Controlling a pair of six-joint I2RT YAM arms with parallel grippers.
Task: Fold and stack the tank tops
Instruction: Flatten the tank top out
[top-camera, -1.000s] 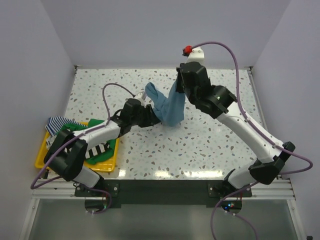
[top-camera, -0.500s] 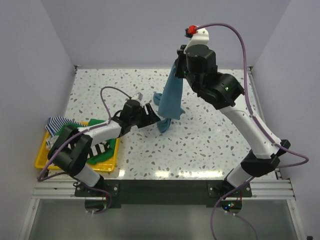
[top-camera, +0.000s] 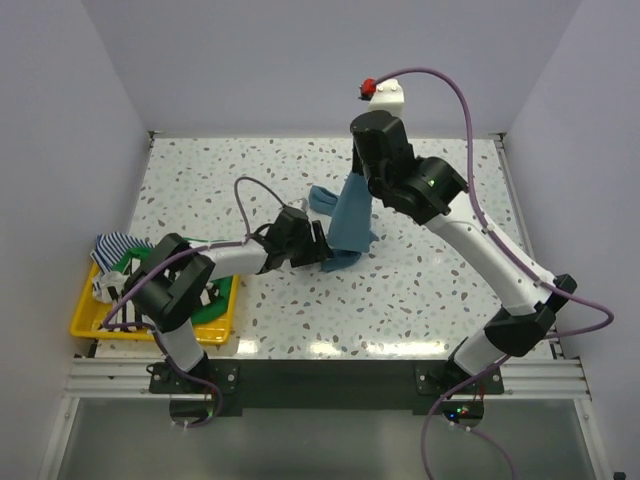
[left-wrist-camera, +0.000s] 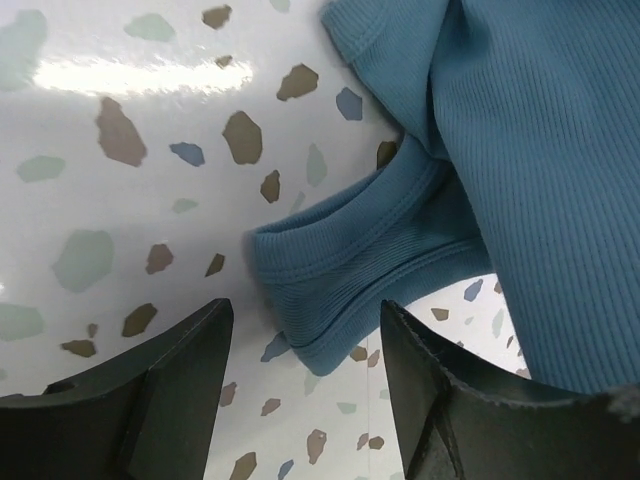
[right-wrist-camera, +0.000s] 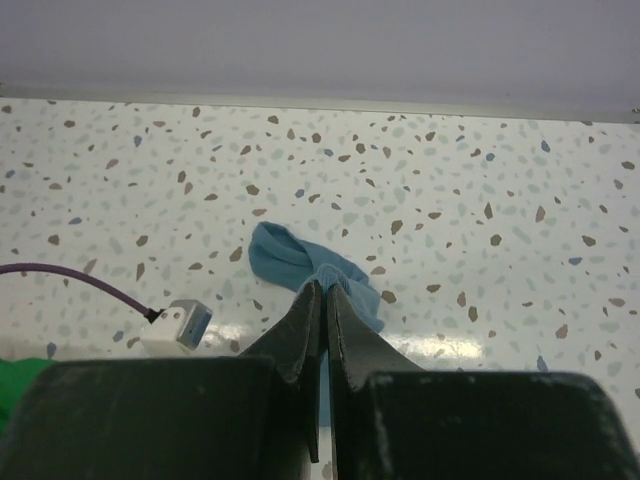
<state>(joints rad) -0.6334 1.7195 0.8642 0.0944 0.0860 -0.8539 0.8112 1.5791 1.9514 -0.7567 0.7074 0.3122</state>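
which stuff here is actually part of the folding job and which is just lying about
Part of the job: teal-blue tank top, hanging from the shut right pincer; open left pincer at its lower hem; green top and thin blue-striped top, waiting in the yellow tray.

Just there: speckled table; purple cable.

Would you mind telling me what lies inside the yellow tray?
In the yellow tray I can see a green top and a thin blue-striped top spilling over its far rim. The left arm covers the middle, so anything there is hidden.
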